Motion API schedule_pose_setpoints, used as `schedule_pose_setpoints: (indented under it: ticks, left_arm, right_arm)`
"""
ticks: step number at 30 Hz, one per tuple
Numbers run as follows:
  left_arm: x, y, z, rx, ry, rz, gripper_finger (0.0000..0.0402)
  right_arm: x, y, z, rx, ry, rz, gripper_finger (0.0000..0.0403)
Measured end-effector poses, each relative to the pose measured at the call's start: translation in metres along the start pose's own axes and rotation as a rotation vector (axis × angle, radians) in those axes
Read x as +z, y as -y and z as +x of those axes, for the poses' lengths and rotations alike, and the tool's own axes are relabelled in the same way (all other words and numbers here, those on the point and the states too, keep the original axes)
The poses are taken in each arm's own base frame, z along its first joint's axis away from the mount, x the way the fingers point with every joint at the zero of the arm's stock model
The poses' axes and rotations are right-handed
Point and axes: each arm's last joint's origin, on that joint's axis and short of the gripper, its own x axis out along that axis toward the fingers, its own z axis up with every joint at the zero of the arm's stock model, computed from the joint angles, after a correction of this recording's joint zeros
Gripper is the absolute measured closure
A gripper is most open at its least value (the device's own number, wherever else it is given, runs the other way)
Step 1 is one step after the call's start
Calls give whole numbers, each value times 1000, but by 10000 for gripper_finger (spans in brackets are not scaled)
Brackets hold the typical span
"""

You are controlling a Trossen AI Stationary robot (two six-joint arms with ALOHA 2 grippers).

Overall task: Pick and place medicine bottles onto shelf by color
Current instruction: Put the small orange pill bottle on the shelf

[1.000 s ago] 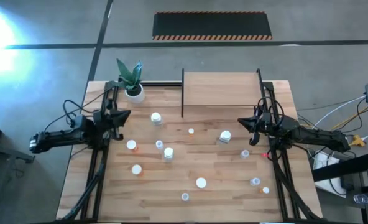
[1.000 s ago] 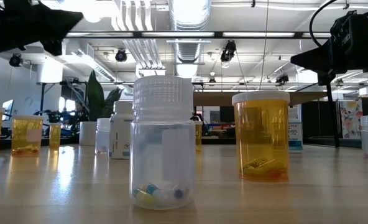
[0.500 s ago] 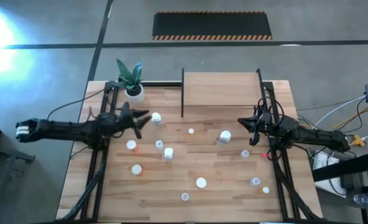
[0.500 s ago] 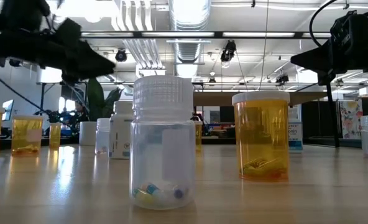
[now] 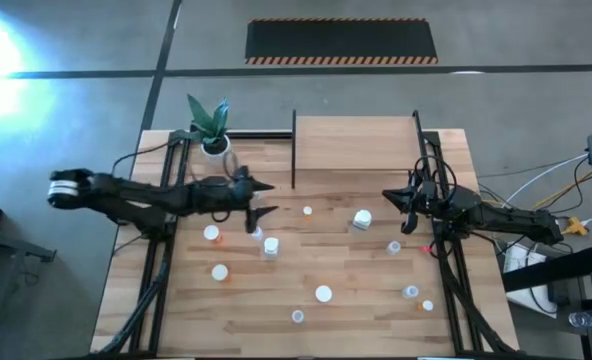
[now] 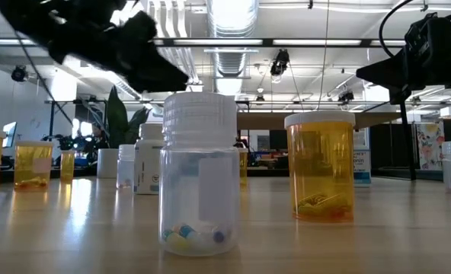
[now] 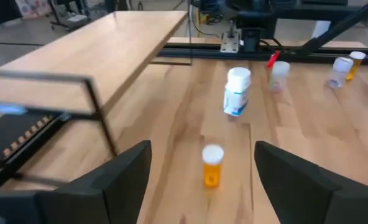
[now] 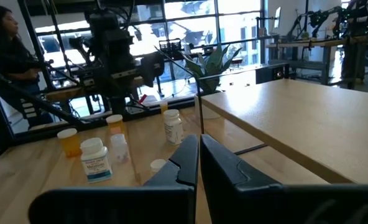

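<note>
Left end effector reached mid-desk w/ fingers apart, nothing held; right end effector parked at right edge, fingers together.
Abt 11 medicine bottles are counted from above, all scattered on the desk; 0 on the shelf. Body colours are given by the low view: 1 clear bottle, 1 orange bottle nearest. 1 plant pot by the back left corner.

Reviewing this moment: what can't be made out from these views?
- High view: the bottle beneath the left gripper is covered by it.
- High view: the bottles' body colours; only white caps show, too small.
- Low view: the shelf is hidden behind the clear bottle.
- Left wrist view: the small orange bottle is blurred.
</note>
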Motion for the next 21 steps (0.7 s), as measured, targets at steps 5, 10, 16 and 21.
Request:
schedule_pose_setpoints:
  ticks: [5,10,16,21]
  left_arm:
    - [6,12,38,-23,-59,15,132]
    - [-6,28,72,-54,-143,16,132]
    - [-23,42,103,1,-218,47,132]
    - [-42,43,121,119,-276,78,132]
  right_arm:
    - [0,0,0,0,0,0,394]
    - [0,0,0,0,0,0,394]
    - [0,0,0,0,0,0,394]
    - [0,0,0,0,0,0,394]
